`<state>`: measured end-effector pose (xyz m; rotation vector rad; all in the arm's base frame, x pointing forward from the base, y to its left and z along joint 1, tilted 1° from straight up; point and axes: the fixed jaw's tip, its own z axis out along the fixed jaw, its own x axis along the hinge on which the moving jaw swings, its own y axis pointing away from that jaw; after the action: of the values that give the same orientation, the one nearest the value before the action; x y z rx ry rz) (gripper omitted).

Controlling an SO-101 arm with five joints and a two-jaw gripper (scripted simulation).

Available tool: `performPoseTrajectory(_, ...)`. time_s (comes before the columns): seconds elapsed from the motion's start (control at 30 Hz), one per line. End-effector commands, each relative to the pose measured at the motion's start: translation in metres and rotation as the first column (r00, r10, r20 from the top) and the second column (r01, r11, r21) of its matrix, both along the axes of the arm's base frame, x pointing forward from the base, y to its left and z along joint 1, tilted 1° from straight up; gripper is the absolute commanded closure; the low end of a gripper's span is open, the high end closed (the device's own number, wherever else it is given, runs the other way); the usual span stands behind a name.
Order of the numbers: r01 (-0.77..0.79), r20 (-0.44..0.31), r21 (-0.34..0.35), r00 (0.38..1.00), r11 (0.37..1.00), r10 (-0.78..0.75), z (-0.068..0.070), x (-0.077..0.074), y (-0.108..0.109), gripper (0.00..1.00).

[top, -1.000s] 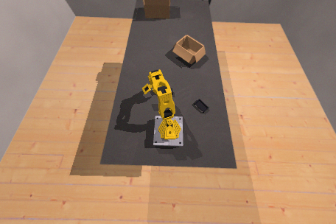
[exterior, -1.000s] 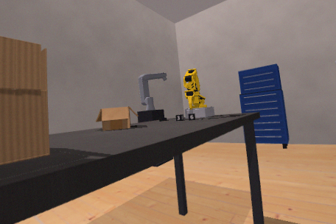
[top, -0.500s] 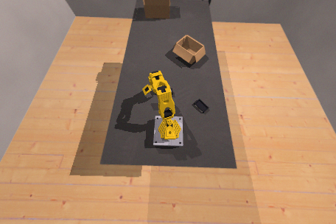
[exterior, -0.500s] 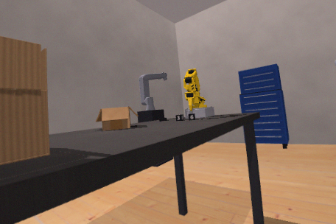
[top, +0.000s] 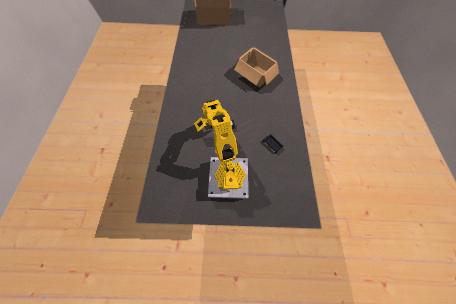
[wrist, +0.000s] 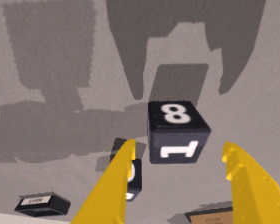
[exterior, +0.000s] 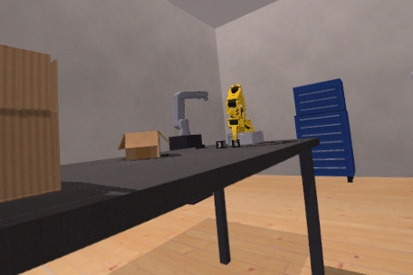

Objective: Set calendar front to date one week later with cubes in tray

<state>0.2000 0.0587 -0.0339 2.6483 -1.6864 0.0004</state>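
Note:
A black cube [wrist: 178, 132] [exterior: 235, 144] shows a white 8 on a side face and a 1 lying sideways on top in the wrist view; the exterior view shows a digit like a 6 on it. My gripper [wrist: 179, 146] [exterior: 235, 139] is open above this cube, with a gap on both sides. A second black cube [wrist: 135, 181] [exterior: 220, 145] stands beside it, partly hidden by the left finger in the wrist view. Both cubes are on the table, outside the tray. The black tray [top: 272, 143] [wrist: 56, 204] bears a white label and stands apart.
An open cardboard box [top: 256, 68] [exterior: 142, 146] [wrist: 211, 218] stands farther along the table [top: 210, 62]. A taller carton [top: 213, 8] [exterior: 29, 124] stands at the far end. In the top view the tray is right of the arm.

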Motion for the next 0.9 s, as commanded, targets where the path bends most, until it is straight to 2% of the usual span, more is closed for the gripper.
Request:
performPoseTrajectory(0.0,-0.002,-0.015,-0.003,1.0,1.0,0.002,-0.0056,-0.0032,-0.0022,0.65)
performPoseTrajectory(0.3,-0.002,-0.015,-0.003,1.0,1.0,0.002,-0.0131,-0.0041,-0.0023,0.65)
performPoseTrajectory(0.87,-0.002,-0.015,-0.003,1.0,1.0,0.002,-0.0139,-0.0036,-0.0021,0.66)
